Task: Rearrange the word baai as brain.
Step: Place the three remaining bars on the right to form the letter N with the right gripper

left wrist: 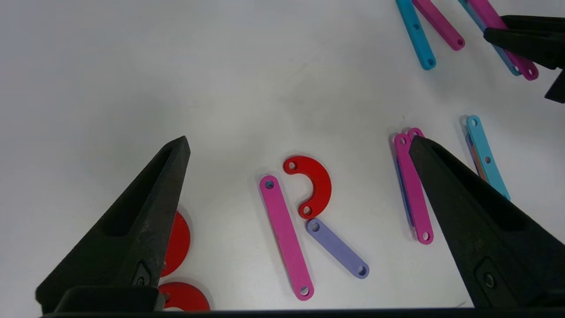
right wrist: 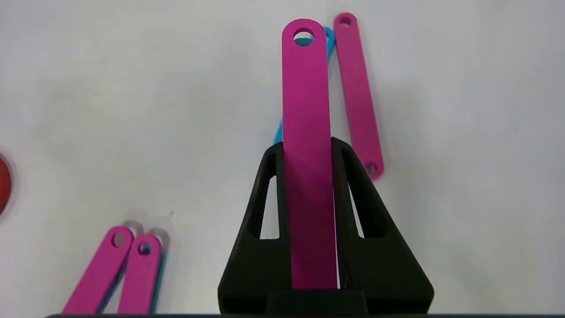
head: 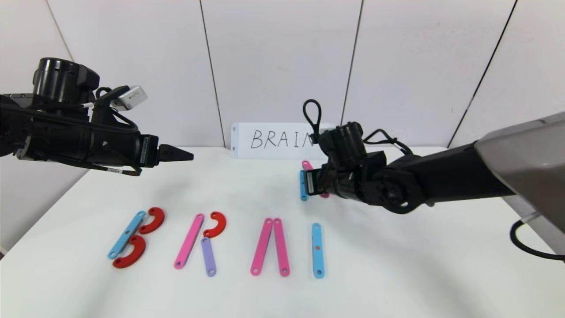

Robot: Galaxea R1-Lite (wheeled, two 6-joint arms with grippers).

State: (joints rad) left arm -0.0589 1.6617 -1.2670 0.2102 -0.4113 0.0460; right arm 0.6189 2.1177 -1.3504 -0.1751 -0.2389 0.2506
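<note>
The right claw is clamping a flat pink plastic bar lengthwise between its jaws, above spare bars and beyond the B, R, A, I row. The N seems underway; placing comes next. The left claw is hanging spread, empty, over the R.

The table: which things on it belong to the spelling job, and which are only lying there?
Job:
- laid-out letters B, R, A, I
- pink bar gripped by the right gripper
- spare blue and pink bars

Lying about:
- white BRAIN card, reference only
- left gripper, open, idle above table
</note>
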